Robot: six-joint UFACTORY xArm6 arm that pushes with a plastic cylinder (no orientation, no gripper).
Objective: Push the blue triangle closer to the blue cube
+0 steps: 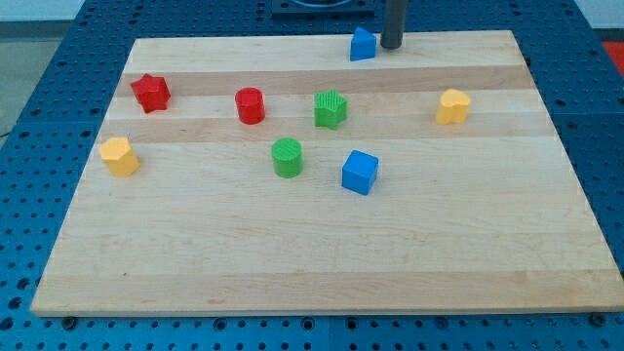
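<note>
At the board's (546, 244) top edge, we are resting our tip (391, 46) just beside the blue triangle (363, 45), on its right as the view shows it. A bare rod, it is grasping nothing. The blue cube (359, 172) is sitting well apart, lower down near the green cylinder (287, 157).

Pale wooden board (322, 263) on blue perforated table (39, 78). Landmark: blue cube (359, 172). Green cylinder (287, 157) just left; green star (331, 108), red cylinder (250, 105), red star (151, 93) above-left; yellow blocks (120, 156) (452, 106) far left, upper right; blue triangle (363, 44) well above.
</note>
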